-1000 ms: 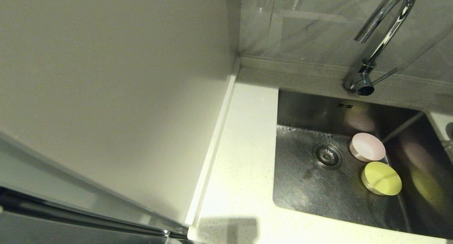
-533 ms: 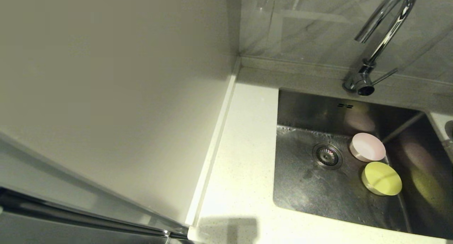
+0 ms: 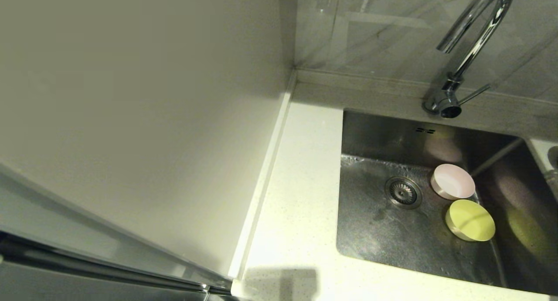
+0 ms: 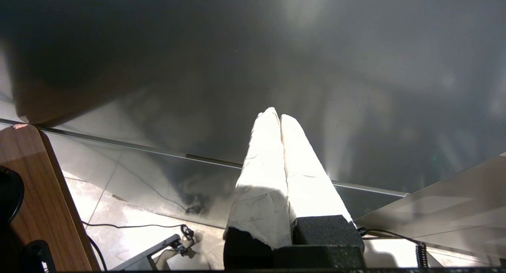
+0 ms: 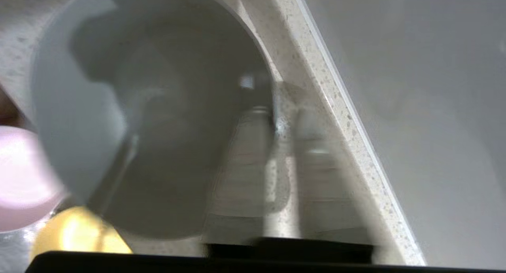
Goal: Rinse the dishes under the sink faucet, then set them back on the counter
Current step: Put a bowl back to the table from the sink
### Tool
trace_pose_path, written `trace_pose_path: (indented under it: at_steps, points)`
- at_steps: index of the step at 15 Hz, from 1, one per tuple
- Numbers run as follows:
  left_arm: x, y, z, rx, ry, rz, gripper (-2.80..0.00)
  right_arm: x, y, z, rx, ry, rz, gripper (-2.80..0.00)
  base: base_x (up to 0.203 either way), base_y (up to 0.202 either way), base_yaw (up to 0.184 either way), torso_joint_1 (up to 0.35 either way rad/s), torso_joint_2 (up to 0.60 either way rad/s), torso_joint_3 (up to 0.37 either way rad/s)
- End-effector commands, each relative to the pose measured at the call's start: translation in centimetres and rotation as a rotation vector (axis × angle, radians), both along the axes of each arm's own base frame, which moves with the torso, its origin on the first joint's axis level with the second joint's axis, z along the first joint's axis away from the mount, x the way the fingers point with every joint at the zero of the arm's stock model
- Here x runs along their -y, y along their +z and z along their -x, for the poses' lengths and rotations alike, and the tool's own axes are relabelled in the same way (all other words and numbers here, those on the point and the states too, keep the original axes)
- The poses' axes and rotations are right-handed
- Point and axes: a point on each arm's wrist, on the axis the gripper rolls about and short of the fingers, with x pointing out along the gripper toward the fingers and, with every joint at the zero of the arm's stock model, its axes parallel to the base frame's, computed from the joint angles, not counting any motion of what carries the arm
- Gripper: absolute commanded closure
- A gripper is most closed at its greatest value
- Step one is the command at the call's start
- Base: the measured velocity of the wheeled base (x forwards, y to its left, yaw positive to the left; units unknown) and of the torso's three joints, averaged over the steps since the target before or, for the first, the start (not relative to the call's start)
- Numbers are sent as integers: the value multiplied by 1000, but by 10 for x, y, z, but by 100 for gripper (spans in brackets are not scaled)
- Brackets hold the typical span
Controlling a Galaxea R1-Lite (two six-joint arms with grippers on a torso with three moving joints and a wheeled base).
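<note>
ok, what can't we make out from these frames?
- Right gripper: outside the head view; right wrist view is smeared, so any grip on the pale bowl is unreadable.
- Pale bowl: also outside the head view.
- Faucet: arch top cut by the head view's upper edge.
- Sink: right end cut by the head view's right edge.
- Left gripper: parked shut, only in its wrist view.
</note>
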Motion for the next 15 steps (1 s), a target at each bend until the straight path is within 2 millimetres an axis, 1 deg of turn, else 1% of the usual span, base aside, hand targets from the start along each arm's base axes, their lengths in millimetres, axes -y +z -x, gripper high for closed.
trace_pose_path:
  at_steps: [1,3,5,6,8,10,11,13,14,15]
  points:
    - [0,-1,0,-3,0,0,0,-1,-1,-1,-5,-1,-1,-280,0,0,0,0,0,0]
    - [0,-1,0,-3,0,0,0,-1,-1,-4,0,4,5,-280,0,0,0,0,0,0]
    - [0,-1,0,-3,0,0,0,-2,6,-6,34,9,40,-280,0,0,0,0,0,0]
    - [0,-1,0,-3,0,0,0,-3,12,-7,57,12,66,-280,0,0,0,0,0,0]
    - [0,-1,0,-3,0,0,0,-12,32,-3,95,32,125,-280,0,0,0,0,0,0]
    - [0,-1,0,-3,0,0,0,-32,63,7,152,60,190,-280,0,0,0,0,0,0]
    - [0,-1,0,-3,0,0,0,-48,82,14,194,84,223,-280,0,0,0,0,0,0]
    - [0,-1,0,-3,0,0,0,-83,114,29,283,175,268,-280,0,0,0,0,0,0]
    - [0,-1,0,-3,0,0,0,-104,126,37,320,235,278,-280,0,0,0,0,0,0]
    - [0,-1,0,-3,0,0,0,-123,132,46,341,287,279,-280,0,0,0,0,0,0]
